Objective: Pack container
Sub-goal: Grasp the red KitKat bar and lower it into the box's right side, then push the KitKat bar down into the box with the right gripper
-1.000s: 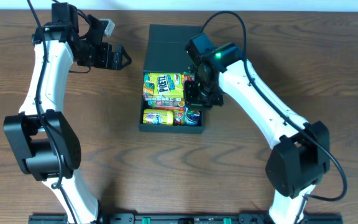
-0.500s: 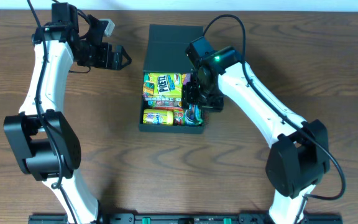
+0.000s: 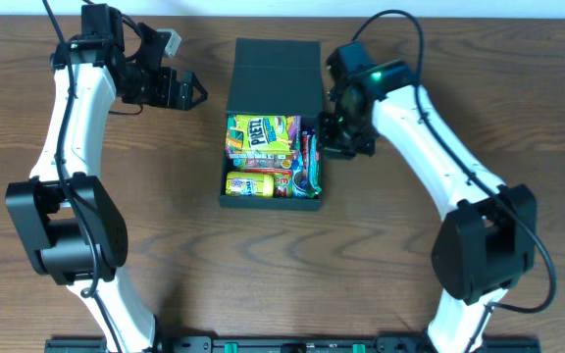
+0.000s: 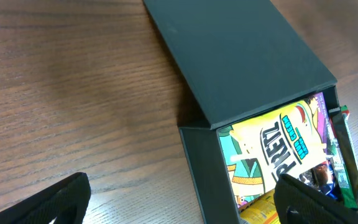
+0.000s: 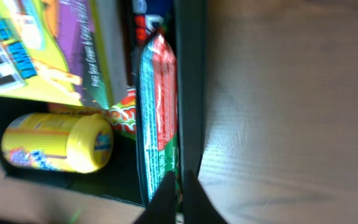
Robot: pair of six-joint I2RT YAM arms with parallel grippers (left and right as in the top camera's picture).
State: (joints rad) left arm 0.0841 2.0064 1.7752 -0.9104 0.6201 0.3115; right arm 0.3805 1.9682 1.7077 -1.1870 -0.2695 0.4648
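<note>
The container (image 3: pixel 268 204) is a dark box in mid-table with its flap lid folded back; it also shows in the left wrist view (image 4: pixel 241 56) and the right wrist view (image 5: pixel 190 93). Inside lie a yellow-green snack packet (image 3: pixel 258 135) (image 4: pixel 278 149) (image 5: pixel 36 43), a yellow canister (image 3: pixel 248 184) (image 5: pixel 58 142) and a red-green packet (image 3: pixel 309 162) (image 5: pixel 157 106) standing along the right wall. My right gripper (image 3: pixel 341 145) (image 5: pixel 179 180) is shut and empty, above and just outside the right wall. My left gripper (image 3: pixel 194 93) (image 4: pixel 179 208) is open and empty, left of the box.
The brown wooden table (image 3: pixel 165 245) runs all round the box. The arm bases stand at the front edge, left (image 3: pixel 67 235) and right (image 3: pixel 479 255).
My right gripper has moved out of the box, up and to the right, past the right wall. The red-green packet now stands against that wall. The left arm has not moved.
</note>
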